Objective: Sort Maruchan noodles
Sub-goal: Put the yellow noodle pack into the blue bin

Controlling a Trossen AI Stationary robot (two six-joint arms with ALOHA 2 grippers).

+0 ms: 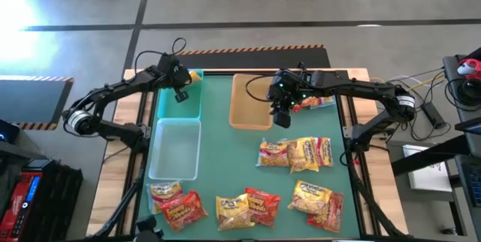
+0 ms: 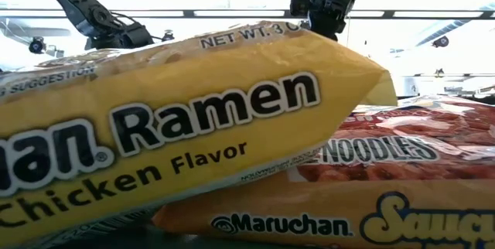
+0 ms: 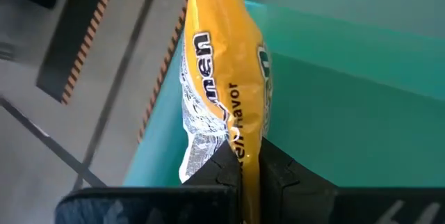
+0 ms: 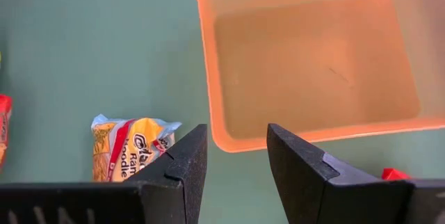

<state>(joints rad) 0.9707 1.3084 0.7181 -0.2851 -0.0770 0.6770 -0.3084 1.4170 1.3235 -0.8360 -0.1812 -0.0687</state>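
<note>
Occlusion is heavy in the low view: a yellow packet (image 2: 178,125) lying on another packet (image 2: 371,195) fills nearly all of it, so we see none of the table or trays there, only arm links above.

Left gripper (image 1: 180,92) sits over the far end of the teal tray (image 1: 167,107). In the high view we make out only a scrap of yellow at its tip. The left wrist view settles it: the fingers (image 3: 226,172) are clamped on a yellow noodle packet (image 3: 222,78), which hangs edge-on over the teal tray (image 3: 348,92). Its print is cut off and folded; we read only part of it.

Right gripper (image 1: 282,114) is at the right edge of the tan tray (image 1: 248,110). The high view does not show its fingers apart from the wrist. The right wrist view shows them spread with nothing between, the tan tray (image 4: 313,64) beyond them and one packet (image 4: 128,147) on the mat, partly behind a finger. A red corner (image 4: 395,174) at that picture's edge is too cut off to name.

Only the high view shows the whole layout: the clear tray (image 1: 174,148) near the teal one, a packet (image 1: 316,102) half under the right arm, three packets (image 1: 297,154) at mid right, and the rest (image 1: 248,206) along the near edge, overlapping so that we cannot count them surely.
</note>
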